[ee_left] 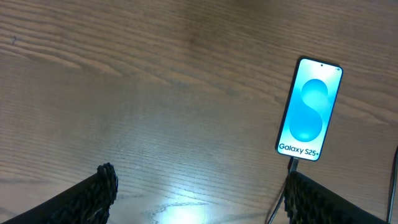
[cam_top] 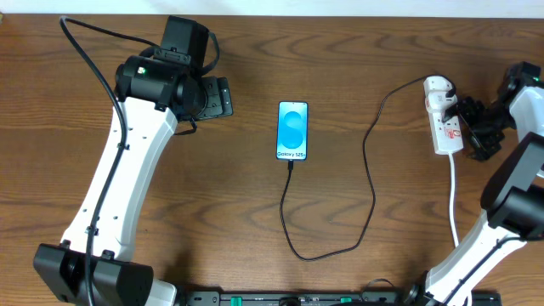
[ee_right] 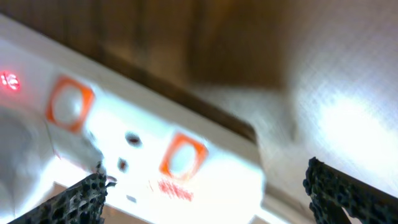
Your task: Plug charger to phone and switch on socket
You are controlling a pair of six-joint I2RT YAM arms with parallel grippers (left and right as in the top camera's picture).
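The phone [cam_top: 292, 130] lies flat mid-table with its cyan screen lit; it also shows in the left wrist view [ee_left: 310, 109]. The thin black charger cable [cam_top: 371, 183] runs from the phone's bottom edge, loops toward the front and rises to a plug at the far end of the white socket strip [cam_top: 444, 119]. The connector tip [ee_left: 291, 165] sits at the phone's bottom edge. My left gripper [cam_top: 223, 98] is open and empty, left of the phone. My right gripper [cam_top: 473, 129] is open, close over the strip [ee_right: 186, 174], whose orange-ringed switches [ee_right: 181, 155] fill its view. A red light [ee_right: 9, 81] glows.
The strip's thick white cord [cam_top: 455, 200] runs toward the front beside my right arm. The table is dark wood [cam_top: 195, 204]. The cable loop [cam_top: 306, 255] lies near the front edge.
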